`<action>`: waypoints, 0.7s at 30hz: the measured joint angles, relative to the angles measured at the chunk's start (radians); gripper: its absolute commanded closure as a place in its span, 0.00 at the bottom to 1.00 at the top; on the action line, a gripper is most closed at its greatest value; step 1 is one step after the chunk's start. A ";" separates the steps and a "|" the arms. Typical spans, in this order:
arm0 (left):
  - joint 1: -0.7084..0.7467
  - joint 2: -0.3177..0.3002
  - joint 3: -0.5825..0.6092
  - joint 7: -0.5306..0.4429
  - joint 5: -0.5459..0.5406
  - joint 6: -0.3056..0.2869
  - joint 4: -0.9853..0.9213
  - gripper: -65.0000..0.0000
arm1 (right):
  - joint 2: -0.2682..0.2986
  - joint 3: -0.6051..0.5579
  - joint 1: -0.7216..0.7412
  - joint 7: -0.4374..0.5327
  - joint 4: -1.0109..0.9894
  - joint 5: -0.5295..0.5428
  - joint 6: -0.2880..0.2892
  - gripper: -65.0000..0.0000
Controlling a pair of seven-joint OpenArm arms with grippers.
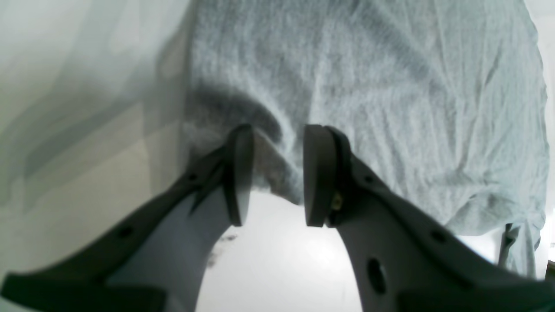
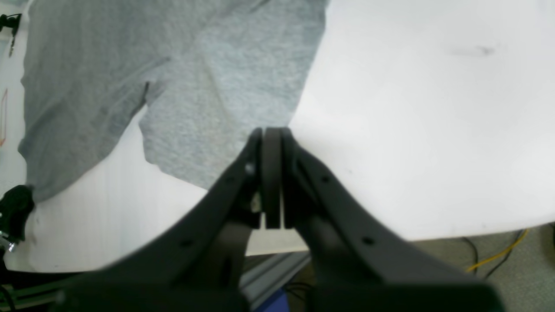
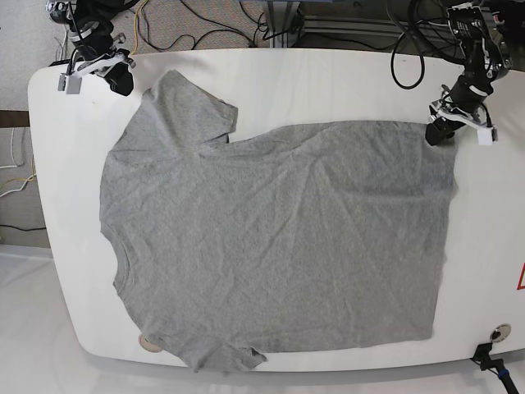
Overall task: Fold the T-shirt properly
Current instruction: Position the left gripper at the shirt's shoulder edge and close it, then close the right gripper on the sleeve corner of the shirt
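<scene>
The heather-grey T-shirt (image 3: 279,238) lies spread flat on the white table (image 3: 328,82), collar side to the left and hem to the right. My left gripper (image 3: 440,131) is at the hem's far corner. In the left wrist view it (image 1: 279,143) stands open, and the T-shirt's (image 1: 368,86) rumpled corner lies in the gap between its fingertips. My right gripper (image 3: 121,82) sits at the table's far left corner, just off the far sleeve. In the right wrist view it (image 2: 271,132) is shut, tips at the sleeve's (image 2: 217,86) corner, with no cloth seen between the pads.
Cables (image 3: 213,33) run along the floor behind the table's far edge. A yellow cable (image 2: 498,255) lies on the floor below the table edge. A red triangle mark (image 3: 519,279) shows at the right edge, and a round fitting (image 3: 496,332) near the front right corner.
</scene>
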 measured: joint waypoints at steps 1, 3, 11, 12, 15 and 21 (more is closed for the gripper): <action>-0.003 0.000 0.003 -0.003 -0.004 0.000 -0.005 0.74 | 0.000 0.000 0.000 0.000 -0.002 0.000 0.000 1.00; -0.009 0.000 0.015 -0.005 -0.003 0.000 -0.008 0.73 | -0.001 0.000 -0.003 0.000 -0.003 0.000 0.000 1.00; -0.013 0.002 0.040 -0.049 0.039 0.013 -0.014 0.91 | 0.000 -0.001 -0.002 -0.001 -0.008 -0.001 0.000 1.00; -0.013 0.002 0.041 -0.058 0.056 0.024 -0.014 1.00 | 0.000 -0.001 -0.002 -0.002 -0.008 0.000 0.000 1.00; -0.013 0.002 0.043 -0.067 0.072 0.041 -0.015 1.00 | 0.000 -0.001 -0.003 -0.005 -0.010 0.000 0.000 1.00; -0.018 0.003 0.042 -0.068 0.077 0.041 -0.018 1.00 | 0.000 0.002 -0.003 -0.006 -0.010 0.000 0.000 1.00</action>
